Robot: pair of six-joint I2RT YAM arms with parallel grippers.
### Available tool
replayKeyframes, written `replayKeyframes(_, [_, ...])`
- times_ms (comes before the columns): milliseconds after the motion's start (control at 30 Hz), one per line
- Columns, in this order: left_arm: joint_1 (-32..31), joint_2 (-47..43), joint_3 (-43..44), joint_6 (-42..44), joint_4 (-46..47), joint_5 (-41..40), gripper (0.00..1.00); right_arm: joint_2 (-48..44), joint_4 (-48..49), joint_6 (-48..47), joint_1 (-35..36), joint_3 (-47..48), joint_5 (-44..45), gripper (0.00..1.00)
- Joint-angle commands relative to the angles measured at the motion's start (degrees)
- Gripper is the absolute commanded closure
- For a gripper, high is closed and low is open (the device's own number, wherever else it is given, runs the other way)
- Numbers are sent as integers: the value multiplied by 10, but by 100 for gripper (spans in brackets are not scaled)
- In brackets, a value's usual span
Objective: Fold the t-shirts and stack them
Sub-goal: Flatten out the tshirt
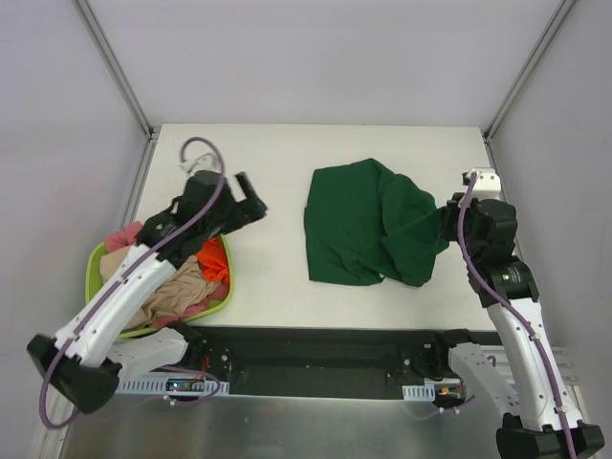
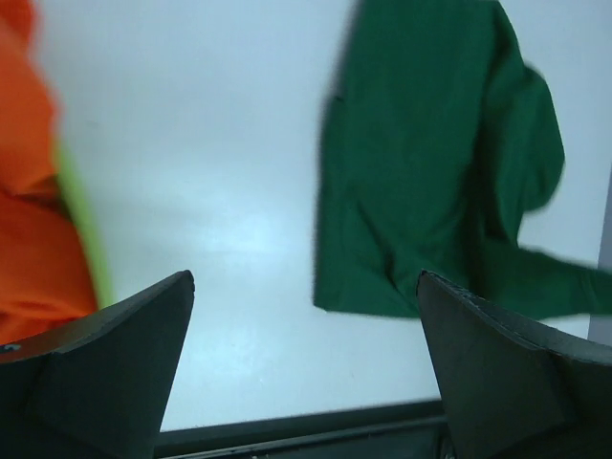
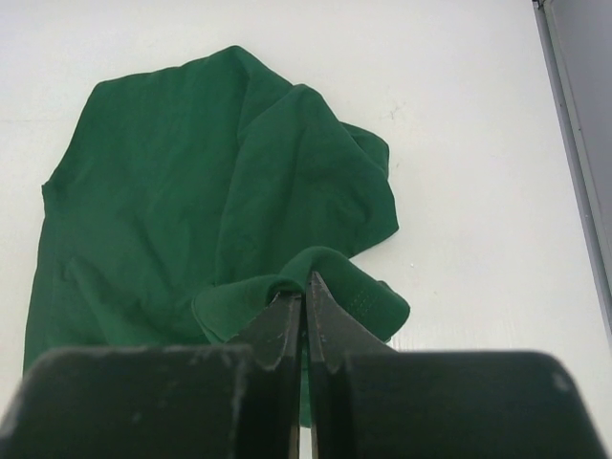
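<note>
Left fingers spread wide, nothing held, dark green t-shirt fold pinched by closed right fingers, near right bench edge

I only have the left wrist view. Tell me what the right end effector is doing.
Observer: The right end effector is shut, pinching a fold at the right edge of the dark green t-shirt.
Operator: Describe the rest of that basket; I see only a lime edge and something orange.
Observer: The basket also holds beige cloth and pink cloth beside the orange cloth.
Operator: Give me the right arm's position.
Observer: It reaches in from the table's right side.
</note>
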Motion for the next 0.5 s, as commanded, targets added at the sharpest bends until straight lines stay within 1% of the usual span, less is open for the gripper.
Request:
replayKeyframes(0, [-109,137,63,62,20,74,1,-3,-3,12,-3,1,25,100])
replayKeyframes(33, [-132,171,73,76,20,88,2,-3,-7,13,-4,0,32,100])
replayKeyframes(100, [-170,233,90,85,19,84,2,-3,-15,13,-4,-2,41,100])
replayKeyframes(167, [-186,288,101,81,19,93,3,-6,-20,11,-3,-7,51,100])
replayKeyframes(300, [-191,362,94,59,18,91,5,-13,-22,9,-4,-17,66,100])
replayKeyframes(467, [-196,435,110,47,40,125,10,2,-18,14,-4,-28,64,100])
